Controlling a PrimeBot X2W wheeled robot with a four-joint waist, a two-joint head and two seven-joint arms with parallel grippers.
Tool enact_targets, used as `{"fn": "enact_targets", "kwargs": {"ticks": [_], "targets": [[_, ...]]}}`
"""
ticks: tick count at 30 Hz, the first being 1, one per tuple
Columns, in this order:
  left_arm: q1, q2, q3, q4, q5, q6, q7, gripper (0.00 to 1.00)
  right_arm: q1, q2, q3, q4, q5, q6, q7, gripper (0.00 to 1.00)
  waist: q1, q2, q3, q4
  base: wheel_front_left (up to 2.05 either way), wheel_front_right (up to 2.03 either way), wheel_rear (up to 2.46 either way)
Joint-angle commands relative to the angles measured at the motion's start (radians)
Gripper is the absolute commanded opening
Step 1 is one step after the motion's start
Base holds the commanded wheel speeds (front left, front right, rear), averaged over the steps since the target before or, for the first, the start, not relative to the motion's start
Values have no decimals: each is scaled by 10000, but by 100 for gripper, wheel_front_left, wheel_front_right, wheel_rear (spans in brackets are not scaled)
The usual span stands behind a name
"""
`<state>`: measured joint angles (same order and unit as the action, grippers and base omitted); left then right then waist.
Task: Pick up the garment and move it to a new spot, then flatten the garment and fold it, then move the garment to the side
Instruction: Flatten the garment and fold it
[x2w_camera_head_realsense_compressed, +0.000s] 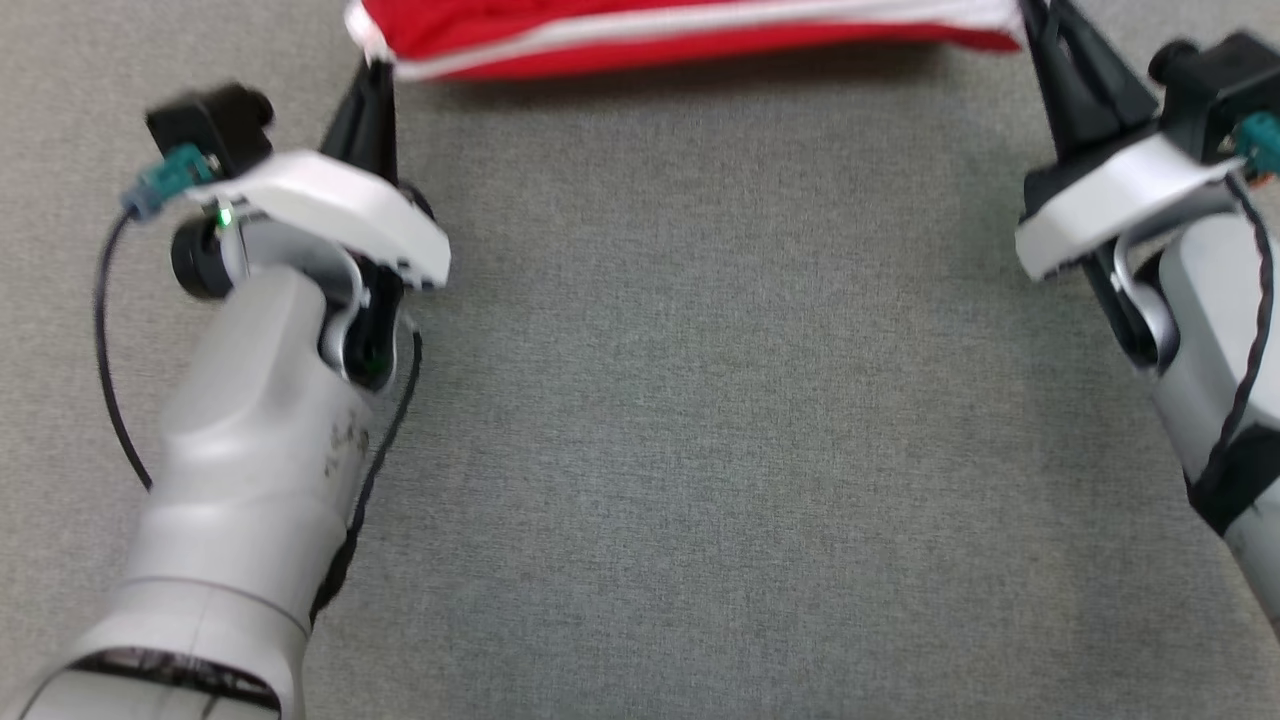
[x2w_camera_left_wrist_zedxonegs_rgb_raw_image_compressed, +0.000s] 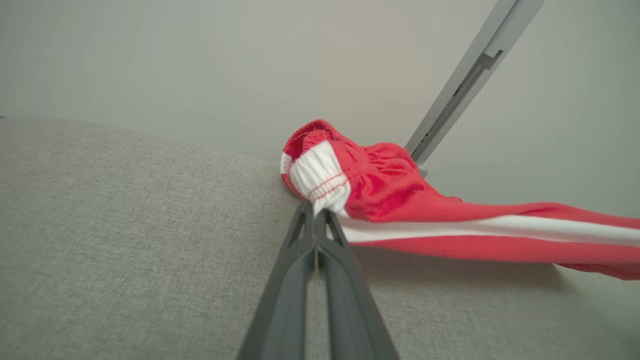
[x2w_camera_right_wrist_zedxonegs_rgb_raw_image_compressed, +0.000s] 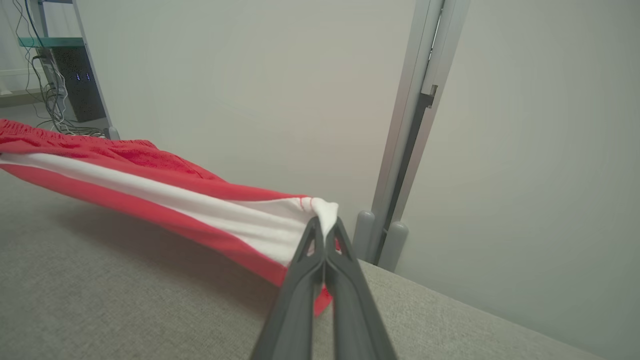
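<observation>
My left gripper (x2w_camera_head_realsense_compressed: 376, 70), at eleven o'clock, was clamped shut on the white elastic corner of the red garment (x2w_camera_head_realsense_compressed: 690, 30). My right gripper (x2w_camera_head_realsense_compressed: 1035, 25), at one o'clock, was pinched shut on its opposite, white-striped end. The garment hung stretched between them at twelve o'clock, just above the grey bench (x2w_camera_head_realsense_compressed: 720, 400), with its shadow beneath. A broad stretch of bench fabric ran between my forearms from six o'clock up to the cloth. Past the bench's far edge a grey metal post (x2w_camera_right_wrist_zedxonegs_rgb_raw_image_compressed: 407, 125) stood against a pale wall (x2w_camera_right_wrist_zedxonegs_rgb_raw_image_compressed: 250, 100), and a shelf with cables (x2w_camera_right_wrist_zedxonegs_rgb_raw_image_compressed: 60, 85) was farther off at ten o'clock.
</observation>
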<state>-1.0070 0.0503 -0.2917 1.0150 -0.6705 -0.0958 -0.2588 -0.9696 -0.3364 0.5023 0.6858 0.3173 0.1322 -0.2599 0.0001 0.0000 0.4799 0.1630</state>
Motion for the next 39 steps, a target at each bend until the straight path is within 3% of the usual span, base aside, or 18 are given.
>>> {"fn": "enact_targets", "kwargs": {"ticks": [1,10,21,32,38,39], "targets": [[286,165,-2,89,131,3,-68,0,249,-187,-20,10,109,-29,-72,0,-1,0,-389,77,0,0,0],[2294,413,-494,-122,1362,80,-80,0,1918,-708,549,890,915,-40,-67,0,-1,0,-1732,228,0,0,0],[3936,513,-1738,-164,2650,-108,-70,0,3104,-1093,2124,1528,2740,-40,374,0,-1,0,-2948,84,0,0,0],[5071,673,-2506,-443,2703,-310,87,0,4094,-2392,4117,336,5197,-23,1834,0,-1,0,-3789,-350,0,0,0],[5900,1054,-3038,-1261,2539,-351,595,0,4620,-3681,5066,-935,6285,-20,2727,0,-1,0,-4130,-437,0,0,0],[6205,1210,-3203,-1752,2372,-342,839,0,4717,-4187,5339,-1404,6465,-20,2880,0,-1,0,-4227,-433,0,0,0]]}}
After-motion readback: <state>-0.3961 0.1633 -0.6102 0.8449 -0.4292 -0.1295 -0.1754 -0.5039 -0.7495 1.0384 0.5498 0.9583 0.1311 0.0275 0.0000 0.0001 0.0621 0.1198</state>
